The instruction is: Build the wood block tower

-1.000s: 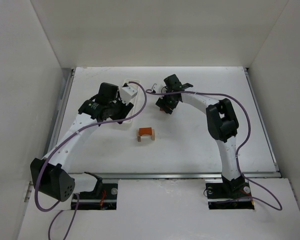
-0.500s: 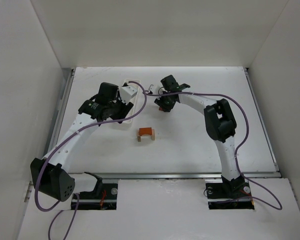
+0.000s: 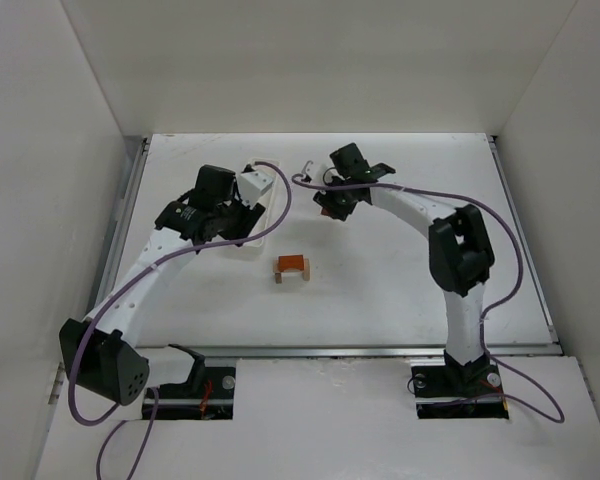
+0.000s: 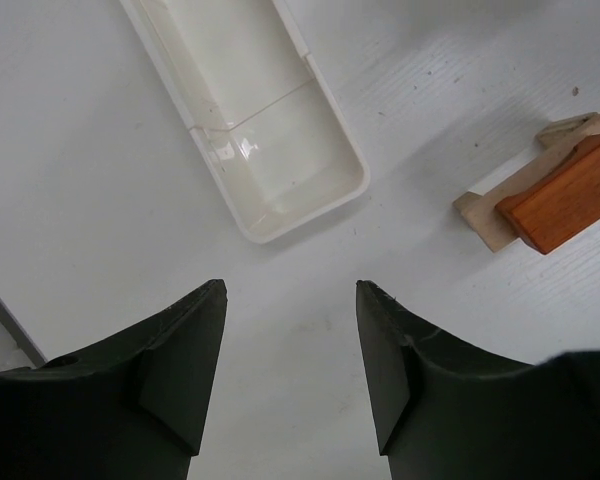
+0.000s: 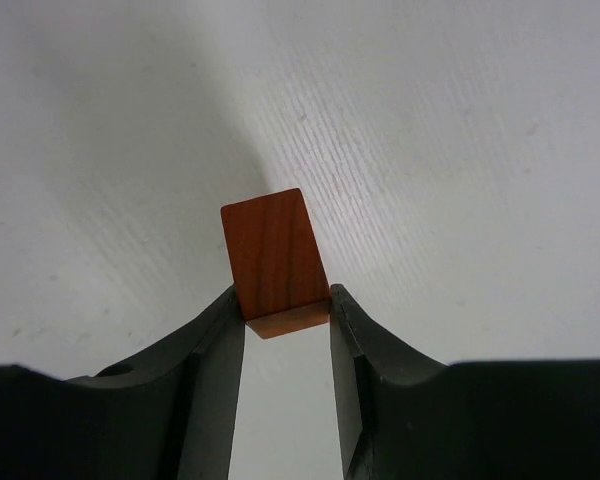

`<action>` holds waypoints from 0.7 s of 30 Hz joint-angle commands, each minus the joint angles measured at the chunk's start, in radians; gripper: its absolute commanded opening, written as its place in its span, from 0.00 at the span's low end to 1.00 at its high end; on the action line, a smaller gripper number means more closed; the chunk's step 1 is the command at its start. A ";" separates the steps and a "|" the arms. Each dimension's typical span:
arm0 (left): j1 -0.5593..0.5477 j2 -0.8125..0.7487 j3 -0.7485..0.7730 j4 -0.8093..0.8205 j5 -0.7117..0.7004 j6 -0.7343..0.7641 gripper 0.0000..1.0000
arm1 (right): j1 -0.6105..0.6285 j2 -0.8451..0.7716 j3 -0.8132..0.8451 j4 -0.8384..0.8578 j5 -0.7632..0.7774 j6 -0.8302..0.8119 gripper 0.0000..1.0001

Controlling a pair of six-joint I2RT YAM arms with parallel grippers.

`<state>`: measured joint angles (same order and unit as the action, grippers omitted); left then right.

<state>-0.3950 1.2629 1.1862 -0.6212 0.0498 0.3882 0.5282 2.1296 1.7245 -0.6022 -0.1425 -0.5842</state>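
The wood block tower [image 3: 292, 267] stands at the middle of the table: light tan blocks topped by an orange-red piece. It also shows at the right edge of the left wrist view [image 4: 545, 195]. My right gripper [image 3: 331, 204] is behind the tower and apart from it. It is shut on a small orange-red block [image 5: 277, 262], held at the fingertips [image 5: 285, 302] above the white table. My left gripper [image 3: 237, 228] is open and empty [image 4: 290, 300]. It hovers over bare table just short of the near end of the white tray [image 4: 260, 120], left of the tower.
The long white oblong tray [image 3: 261, 205] lies at the back left of the tower, partly under the left arm. White walls close in the table on three sides. A metal rail [image 3: 380, 350] runs along the near edge.
My right gripper has shifted slightly toward the back with the orange-red block, and its elbow has swung to the right. The left arm and the tower have not moved.
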 commanded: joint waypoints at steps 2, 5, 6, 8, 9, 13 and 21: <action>0.024 -0.065 -0.034 0.025 -0.024 -0.044 0.51 | 0.001 -0.233 -0.013 -0.001 -0.086 0.014 0.00; 0.056 -0.089 -0.089 0.046 -0.024 -0.081 0.51 | 0.016 -0.325 0.000 -0.066 -0.189 0.014 0.00; 0.067 -0.103 -0.105 0.046 -0.024 -0.103 0.51 | 0.033 -0.354 0.000 -0.083 -0.189 0.001 0.00; 0.105 -0.115 -0.143 0.057 -0.024 -0.121 0.51 | 0.099 -0.364 0.000 -0.143 -0.145 -0.012 0.00; 0.119 -0.128 -0.152 0.067 -0.024 -0.121 0.51 | 0.119 -0.364 0.000 -0.168 -0.131 -0.012 0.00; 0.183 -0.137 -0.163 0.067 -0.005 -0.156 0.51 | 0.188 -0.364 -0.032 -0.197 -0.144 -0.012 0.00; 0.242 -0.157 -0.163 0.077 0.018 -0.176 0.51 | 0.323 -0.319 -0.002 -0.258 -0.028 -0.003 0.00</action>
<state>-0.1650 1.1358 1.0264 -0.5728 0.0513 0.2405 0.8314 1.8137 1.7046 -0.8310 -0.2153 -0.5873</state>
